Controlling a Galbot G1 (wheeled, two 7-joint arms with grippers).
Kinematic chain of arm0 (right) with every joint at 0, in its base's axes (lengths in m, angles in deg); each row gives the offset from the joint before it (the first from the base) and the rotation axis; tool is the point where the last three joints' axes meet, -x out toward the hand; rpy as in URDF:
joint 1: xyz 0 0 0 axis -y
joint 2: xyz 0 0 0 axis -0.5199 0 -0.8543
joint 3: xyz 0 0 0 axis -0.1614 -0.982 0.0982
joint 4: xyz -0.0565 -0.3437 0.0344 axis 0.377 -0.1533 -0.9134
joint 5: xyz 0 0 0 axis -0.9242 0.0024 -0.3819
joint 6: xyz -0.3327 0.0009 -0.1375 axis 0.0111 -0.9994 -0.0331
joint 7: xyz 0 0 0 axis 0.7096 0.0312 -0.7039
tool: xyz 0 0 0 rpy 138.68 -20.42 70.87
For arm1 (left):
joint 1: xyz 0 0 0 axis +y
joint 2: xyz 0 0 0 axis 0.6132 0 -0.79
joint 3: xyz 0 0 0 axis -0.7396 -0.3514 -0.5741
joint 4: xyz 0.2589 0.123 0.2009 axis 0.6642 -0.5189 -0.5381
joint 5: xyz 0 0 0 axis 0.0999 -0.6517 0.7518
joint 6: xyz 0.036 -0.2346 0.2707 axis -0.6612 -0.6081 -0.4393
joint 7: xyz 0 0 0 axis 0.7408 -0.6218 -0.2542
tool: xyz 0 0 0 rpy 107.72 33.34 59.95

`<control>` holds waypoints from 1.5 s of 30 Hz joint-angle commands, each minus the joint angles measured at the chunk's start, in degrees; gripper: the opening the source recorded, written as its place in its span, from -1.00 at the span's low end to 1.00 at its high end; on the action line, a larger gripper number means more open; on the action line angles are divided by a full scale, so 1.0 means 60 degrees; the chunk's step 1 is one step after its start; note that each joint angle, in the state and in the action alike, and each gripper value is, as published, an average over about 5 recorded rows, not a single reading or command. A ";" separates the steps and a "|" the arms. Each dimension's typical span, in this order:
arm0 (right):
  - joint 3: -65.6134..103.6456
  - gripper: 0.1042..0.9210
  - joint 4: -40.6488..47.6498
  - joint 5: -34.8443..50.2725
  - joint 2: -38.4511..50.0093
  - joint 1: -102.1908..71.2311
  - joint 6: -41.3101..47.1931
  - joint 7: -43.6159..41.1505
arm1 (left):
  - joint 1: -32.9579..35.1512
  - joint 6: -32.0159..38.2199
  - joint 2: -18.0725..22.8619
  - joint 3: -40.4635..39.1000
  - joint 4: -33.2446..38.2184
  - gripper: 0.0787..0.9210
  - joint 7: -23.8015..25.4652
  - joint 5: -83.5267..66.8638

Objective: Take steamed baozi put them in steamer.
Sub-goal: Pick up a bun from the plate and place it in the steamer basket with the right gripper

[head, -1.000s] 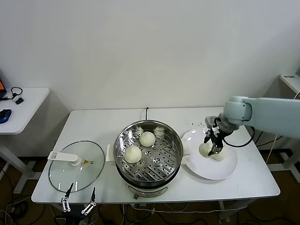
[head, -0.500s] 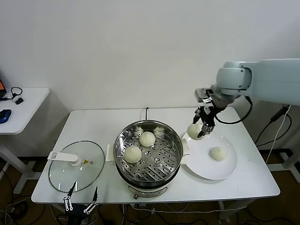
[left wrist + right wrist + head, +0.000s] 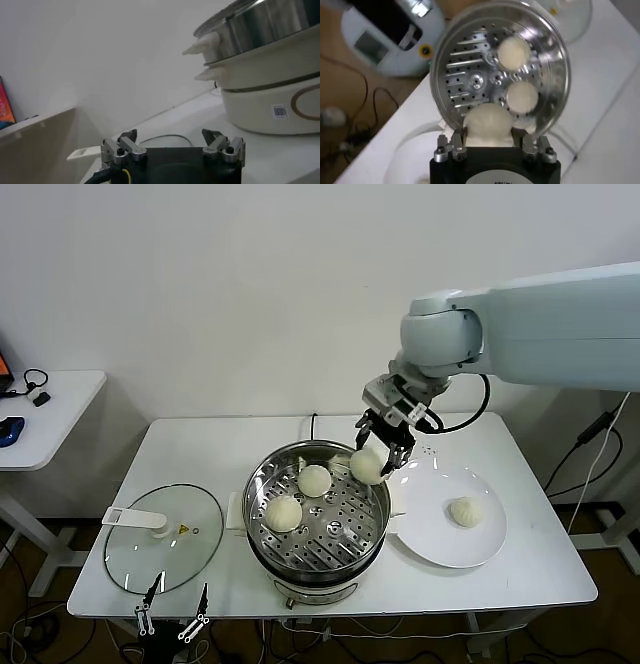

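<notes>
- The right hand [image 3: 384, 454], near the frame's middle, squeezes one baozi [image 3: 366, 466] over the steamer [image 3: 318, 546] rim.
- Next, I think: lower it, let go.
- Left hand [image 3: 173, 148] waits, open, bottom left.

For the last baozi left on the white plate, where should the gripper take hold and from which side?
Grip the baozi across its round sides, low around the middle, coming straight down from above. It sits alone on the plate, pleats upward, nothing crowding it.

You have the steamer [image 3: 318, 509] mid-surface [image 3: 200, 446], two baozi [image 3: 299, 496] in it. The lid [image 3: 164, 537] lies left, the plate [image 3: 448, 512] right with one bun [image 3: 465, 511]. Right hand [image 3: 385, 446] holds another bun [image 3: 366, 466] over the steamer's far-right rim.
</notes>
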 commanded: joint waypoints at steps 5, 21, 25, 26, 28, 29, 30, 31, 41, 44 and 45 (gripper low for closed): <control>0.0694 0.24 -0.1040 -0.3777 -0.0767 -0.1086 -0.2616 0.1608 | -0.0007 -0.0013 0.0467 -0.0021 -0.0046 0.77 -0.0034 0.0032; 0.0924 0.24 -0.0149 -0.4639 -0.2128 -0.3103 -0.2529 0.1998 | -0.0079 -0.0030 0.0467 0.0014 -0.0121 0.77 -0.0056 0.0038; 0.0933 0.24 -0.0053 -0.4614 -0.2329 -0.3294 -0.2528 0.1969 | -0.0080 -0.0023 0.0467 0.0033 -0.0147 0.77 -0.0056 0.0024; 0.0920 0.24 -0.0056 -0.4603 -0.2352 -0.3308 -0.2532 0.1957 | -0.0082 -0.0020 0.0467 0.0037 -0.0155 0.77 -0.0056 0.0021; 0.0892 0.24 -0.0055 -0.4589 -0.2377 -0.3328 -0.2539 0.1913 | -0.0089 -0.0018 0.0467 0.0043 -0.0167 0.77 -0.0056 0.0015; 0.0880 0.24 -0.0049 -0.4591 -0.2381 -0.3336 -0.2542 0.1889 | -0.0094 -0.0017 0.0467 0.0045 -0.0171 0.77 -0.0056 0.0013; 0.0864 0.24 -0.0038 -0.4596 -0.2383 -0.3344 -0.2545 0.1868 | -0.0098 -0.0016 0.0467 0.0045 -0.0175 0.77 -0.0056 0.0010; 0.0843 0.24 -0.0025 -0.4605 -0.2384 -0.3354 -0.2550 0.1846 | -0.0103 -0.0015 0.0467 0.0046 -0.0177 0.77 -0.0056 0.0008; 0.0795 0.25 0.0208 -0.4701 -0.2401 -0.3431 -0.2695 0.1908 | -0.0120 -0.0006 0.0467 0.0053 -0.0191 0.77 -0.0055 0.0002; 0.0787 0.34 0.0321 -0.4625 -0.2373 -0.3216 -0.2899 0.1916 | -0.0113 -0.0007 0.0467 0.0069 -0.0179 0.77 -0.0056 0.0003; 0.0774 0.41 0.0369 -0.4570 -0.2355 -0.3085 -0.3003 0.1876 | -0.0111 -0.0009 0.0467 0.0074 -0.0175 0.77 -0.0055 0.0002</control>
